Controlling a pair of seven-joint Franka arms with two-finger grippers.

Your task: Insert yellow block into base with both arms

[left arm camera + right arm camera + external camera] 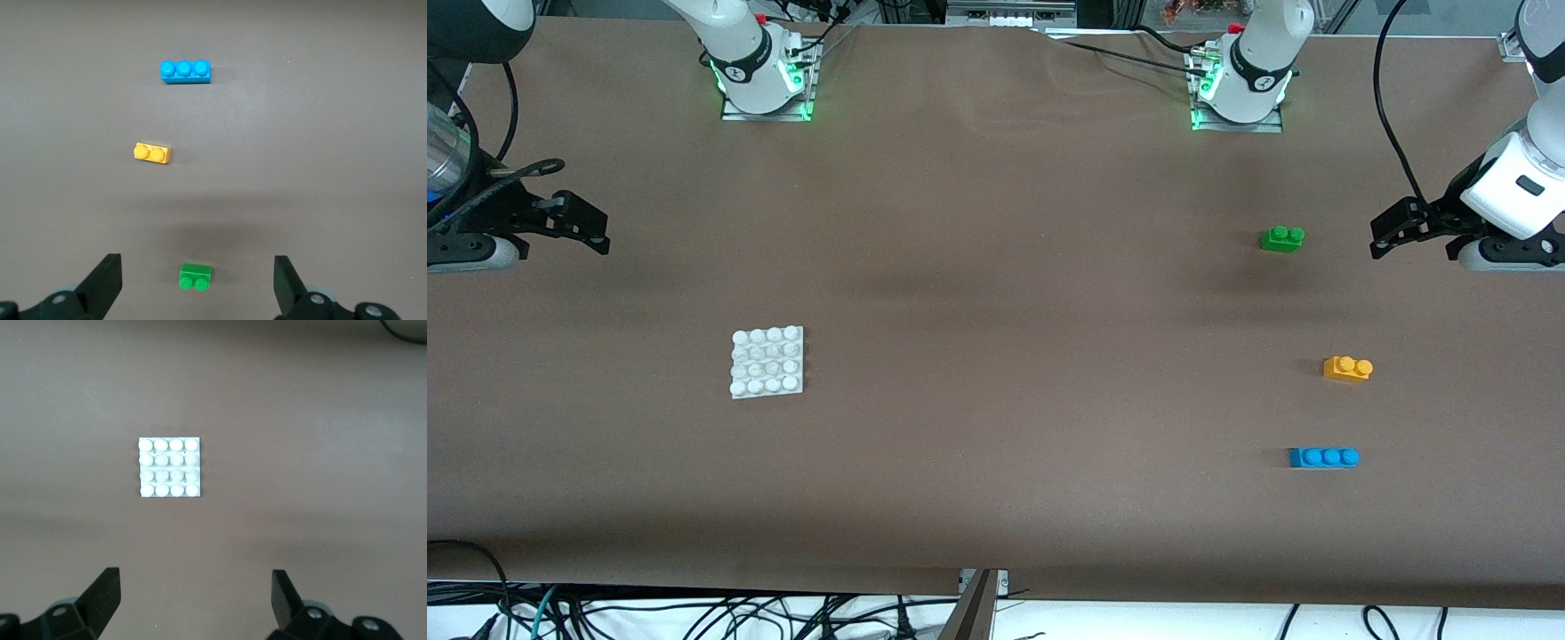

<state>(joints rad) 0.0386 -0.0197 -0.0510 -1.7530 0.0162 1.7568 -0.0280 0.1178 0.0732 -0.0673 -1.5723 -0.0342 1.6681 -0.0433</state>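
The yellow block [1347, 368] lies on the brown table toward the left arm's end, and also shows in the left wrist view [153, 153]. The white studded base [767, 362] lies toward the right arm's end, and shows in the right wrist view [169, 467]. My left gripper [1378, 238] is open and empty, up in the air beside the green brick and apart from the yellow block; in its own view [198, 268] the fingers stand wide apart. My right gripper [602, 233] is open and empty above the table near its end, away from the base; its own view [195, 583] shows the same.
A green two-stud brick [1282, 238] lies farther from the front camera than the yellow block, and shows in the left wrist view [195, 277]. A blue three-stud brick [1323, 457] lies nearer, also in that view [185, 71]. Cables run along the table's front edge.
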